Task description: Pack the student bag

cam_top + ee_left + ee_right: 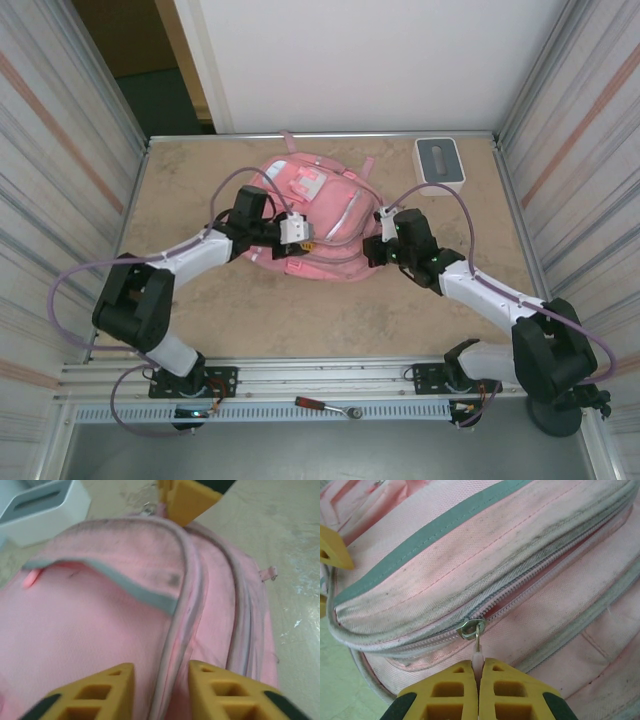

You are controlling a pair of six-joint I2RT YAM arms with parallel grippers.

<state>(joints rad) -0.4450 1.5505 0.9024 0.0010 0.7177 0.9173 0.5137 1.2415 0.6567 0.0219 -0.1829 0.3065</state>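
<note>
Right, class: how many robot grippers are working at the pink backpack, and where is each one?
2. The left gripper, jaws apart, sits over the backpack's left side in the top view; the right gripper pinches a zip pull on its right side.

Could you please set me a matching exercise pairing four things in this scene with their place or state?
1. left pincer
2. right pincer
3. white box
4. student bag

A. far right of the table
B. shut on the zip pull
C. pink, lying mid-table
D. open

Pairs: 1-D, 2-B, 3-A, 4-C
</note>
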